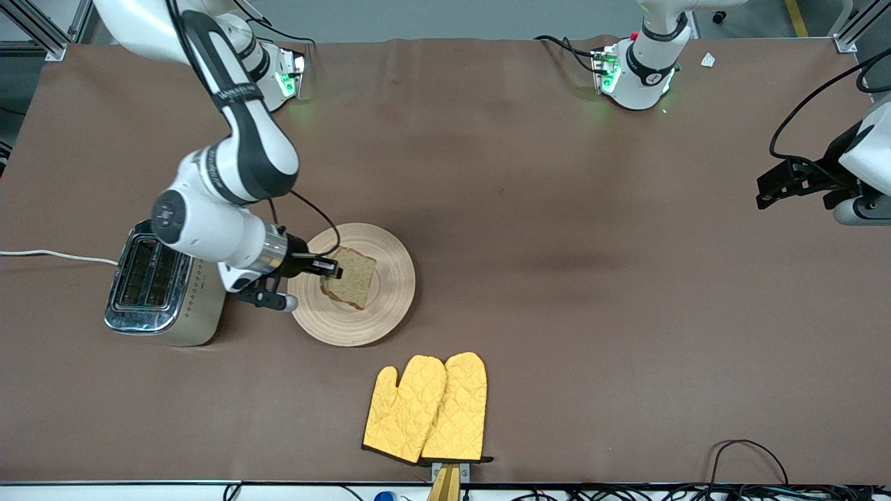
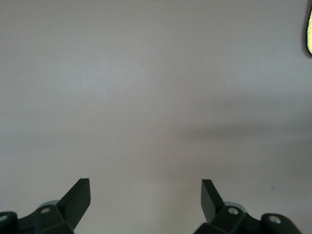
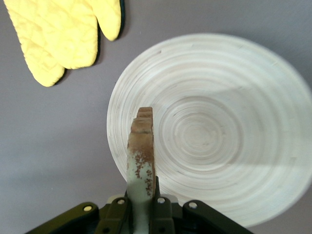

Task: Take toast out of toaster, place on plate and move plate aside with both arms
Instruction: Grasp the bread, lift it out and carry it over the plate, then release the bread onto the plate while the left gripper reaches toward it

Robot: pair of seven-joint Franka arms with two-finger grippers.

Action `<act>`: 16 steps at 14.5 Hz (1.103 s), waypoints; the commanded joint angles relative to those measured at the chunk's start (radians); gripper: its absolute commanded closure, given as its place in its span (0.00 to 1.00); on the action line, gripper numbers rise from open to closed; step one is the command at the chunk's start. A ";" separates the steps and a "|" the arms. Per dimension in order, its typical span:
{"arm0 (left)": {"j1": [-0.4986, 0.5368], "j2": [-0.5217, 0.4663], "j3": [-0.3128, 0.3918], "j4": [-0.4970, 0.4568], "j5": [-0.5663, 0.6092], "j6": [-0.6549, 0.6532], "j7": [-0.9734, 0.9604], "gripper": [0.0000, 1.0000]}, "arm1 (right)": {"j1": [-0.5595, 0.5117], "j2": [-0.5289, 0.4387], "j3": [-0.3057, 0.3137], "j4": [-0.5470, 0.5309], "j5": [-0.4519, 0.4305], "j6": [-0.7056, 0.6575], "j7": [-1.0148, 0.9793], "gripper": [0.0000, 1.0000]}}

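Toast [image 1: 351, 277] in right gripper [image 1: 333, 268], over plate [image 1: 390, 292]

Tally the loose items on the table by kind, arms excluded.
Toast: 1, clamped in the right gripper over the plate
Plate: 1
Toaster: 1
Oven mitts: 2, yellow
Total: 5
The left gripper waits open over bare table at its own end.
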 commanded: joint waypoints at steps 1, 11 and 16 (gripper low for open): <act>0.001 0.004 0.001 0.015 -0.004 -0.001 -0.003 0.00 | 0.010 0.015 -0.009 -0.030 0.035 0.031 -0.010 1.00; -0.017 0.024 -0.003 0.012 0.002 -0.003 0.003 0.00 | -0.133 0.055 -0.014 -0.131 0.033 0.047 -0.288 1.00; -0.016 0.056 -0.006 -0.002 -0.064 -0.011 0.003 0.00 | -0.134 0.060 -0.017 -0.139 0.031 0.048 -0.290 0.15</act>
